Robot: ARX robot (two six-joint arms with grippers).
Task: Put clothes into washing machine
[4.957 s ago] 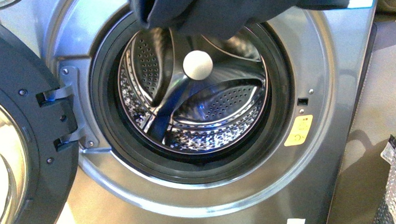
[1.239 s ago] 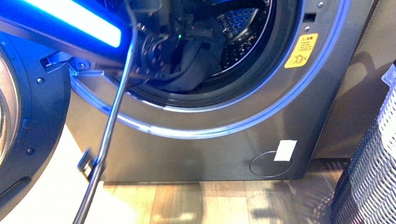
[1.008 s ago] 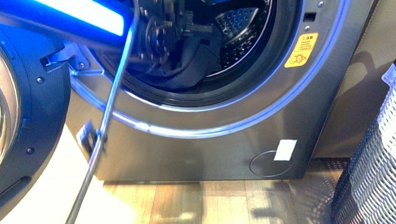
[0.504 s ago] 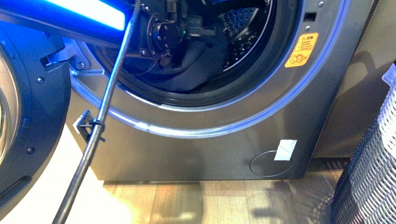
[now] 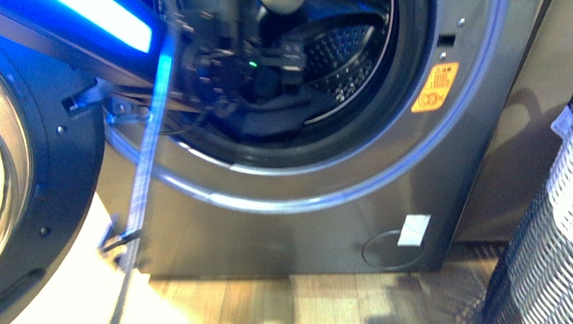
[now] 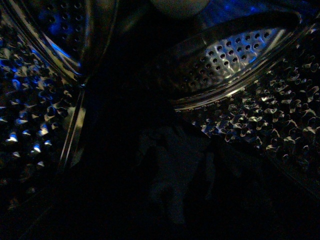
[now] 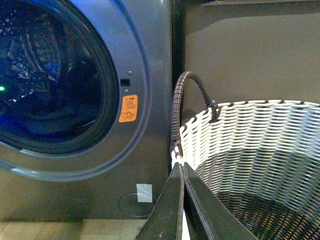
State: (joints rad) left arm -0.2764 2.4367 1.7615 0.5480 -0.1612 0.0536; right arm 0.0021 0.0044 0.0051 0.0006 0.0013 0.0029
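I am judging the clothes (image 5: 273, 121) limp, grabbable anywhere; left gripper (image 5: 261, 61) state indiscernible, right gripper (image 7: 181, 200) closed empty.

Silver-grey washing machine (image 5: 287, 215) with dark gasket and perforated steel drum (image 6: 250, 65), yellow-orange sticker (image 5: 434, 87), small white label (image 5: 413, 230), dark navy clothes (image 5: 273, 121) plain, white woven basket (image 7: 260, 145) with dark handle, light wooden floor (image 5: 294, 310), blue light strip (image 5: 102, 18)

A white woven basket (image 7: 260, 145) with a dark handle (image 7: 187, 95) stands on the wood floor (image 5: 294, 310), before a dark wall (image 7: 250, 50)
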